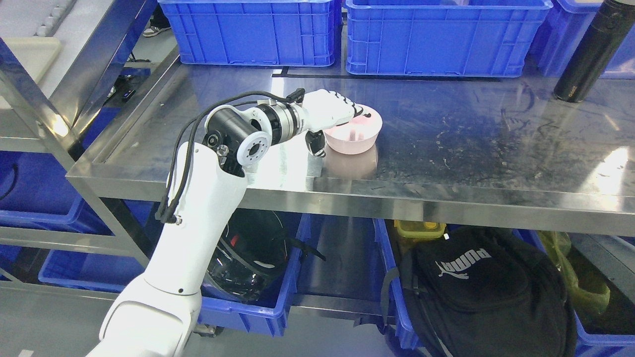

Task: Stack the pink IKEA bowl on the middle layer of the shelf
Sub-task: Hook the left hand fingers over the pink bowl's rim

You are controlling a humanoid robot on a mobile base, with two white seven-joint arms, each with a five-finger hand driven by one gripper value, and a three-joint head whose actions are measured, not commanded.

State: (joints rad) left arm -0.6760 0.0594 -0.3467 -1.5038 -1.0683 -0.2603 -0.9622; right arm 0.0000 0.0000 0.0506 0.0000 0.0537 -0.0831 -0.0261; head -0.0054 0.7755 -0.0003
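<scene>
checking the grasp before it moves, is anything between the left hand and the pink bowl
Nothing visible does. The left hand is already at the pink bowl, fingers draped over its near-left rim and thumb down outside the wall. The steel shelf around the bowl is bare.

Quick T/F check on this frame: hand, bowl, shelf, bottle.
1. The left hand is at the rim of the pink plastic bowl. True.
2. The pink bowl sits inside a blue plastic crate. False: it rests on the stainless steel shelf surface, in front of the crates.
3. A black cylindrical bottle stands at the shelf's far right. True.
4. The right hand holds the bowl. False: no right hand is in view.
5. A black backpack lies on the level below. True.
</scene>
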